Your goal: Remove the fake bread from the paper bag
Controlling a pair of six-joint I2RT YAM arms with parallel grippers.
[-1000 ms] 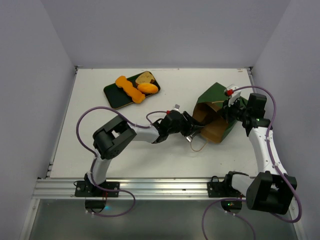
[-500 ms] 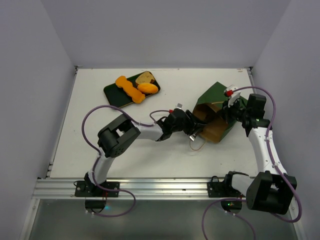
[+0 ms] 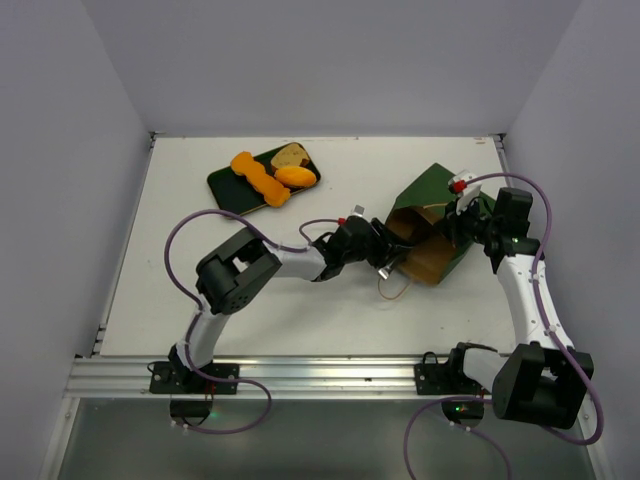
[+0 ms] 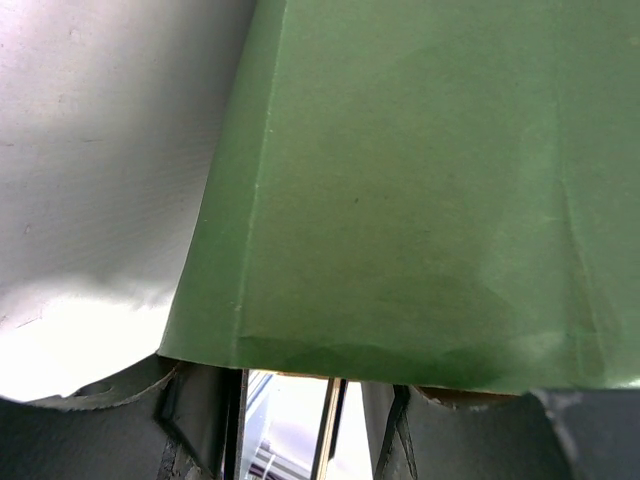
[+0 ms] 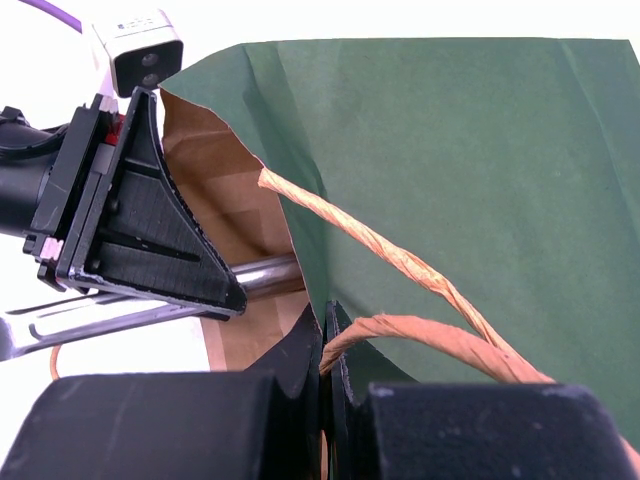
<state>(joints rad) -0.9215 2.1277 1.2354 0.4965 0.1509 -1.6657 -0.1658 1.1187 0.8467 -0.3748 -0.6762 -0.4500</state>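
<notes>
The paper bag (image 3: 432,205) lies on its side at the right, dark green outside, brown inside, its mouth facing left. My right gripper (image 3: 462,222) is shut on the bag's rim (image 5: 310,270), with a string handle (image 5: 400,262) running past the fingers. My left gripper (image 3: 386,257) is at the bag's mouth with its jaws apart; green paper (image 4: 420,180) fills its wrist view above the fingers (image 4: 190,420). Its finger also shows in the right wrist view (image 5: 150,240) at the brown opening. Fake bread lies on a tray: an orange twist (image 3: 259,178), an orange roll (image 3: 296,176), a brown slice (image 3: 291,155). No bread shows inside the bag.
The dark green flat tray (image 3: 228,192) sits at the back left of the white table (image 3: 200,290). A loose string handle (image 3: 392,291) trails on the table below the bag's mouth. Grey walls close in the table on three sides.
My left gripper has barely moved, still at the bag's mouth. The right gripper and the bag have stayed as they were.
</notes>
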